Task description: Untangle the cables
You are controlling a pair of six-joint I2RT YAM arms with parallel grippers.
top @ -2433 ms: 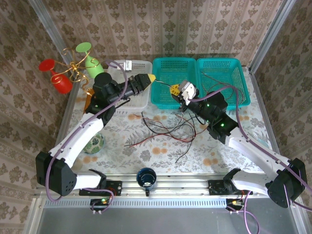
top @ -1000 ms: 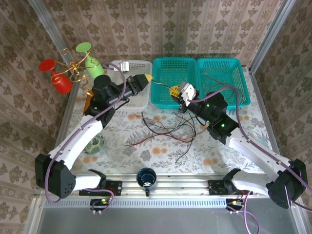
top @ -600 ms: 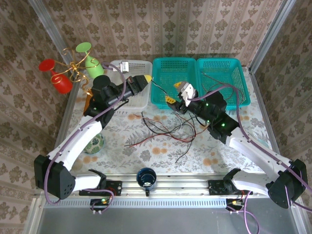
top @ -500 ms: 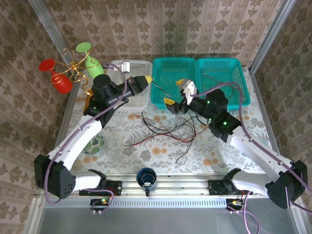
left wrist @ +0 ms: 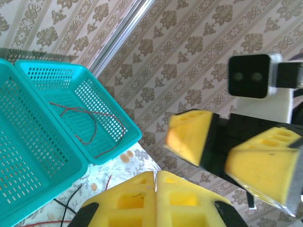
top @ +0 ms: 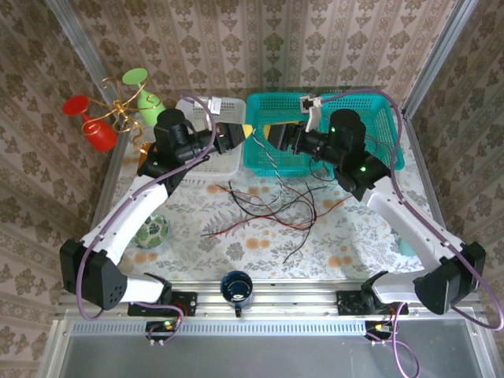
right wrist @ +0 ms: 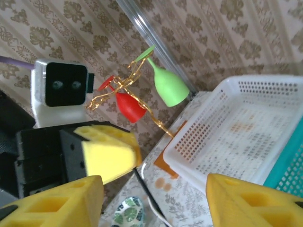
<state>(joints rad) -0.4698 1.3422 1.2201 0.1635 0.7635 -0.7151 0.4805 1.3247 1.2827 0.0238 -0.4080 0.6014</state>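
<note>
A loose tangle of red, black and white cables (top: 268, 206) lies on the flowered table in front of the baskets. My left gripper (top: 246, 130) hovers at the near left corner of the middle teal basket, shut on a black and white cable (top: 264, 157) that hangs down to the tangle. In the right wrist view that strand (right wrist: 147, 191) drops from the left gripper's closed yellow fingers (right wrist: 110, 152). My right gripper (top: 276, 134) faces it at the same height, open and holding nothing. Its own fingers (right wrist: 52, 203) stand wide apart. A red cable (left wrist: 90, 124) lies in the right teal basket.
Two teal baskets (top: 391, 130) and a white basket (top: 227, 163) line the back of the table. Red and green plastic glasses (top: 98, 130) stand at the back left. A green patterned ball (top: 151, 231) sits by the left arm and a dark cup (top: 236, 285) at the front edge.
My right gripper has risen slightly over the middle teal basket and opened, now facing the left gripper. The left gripper barely moved and is now shut.
</note>
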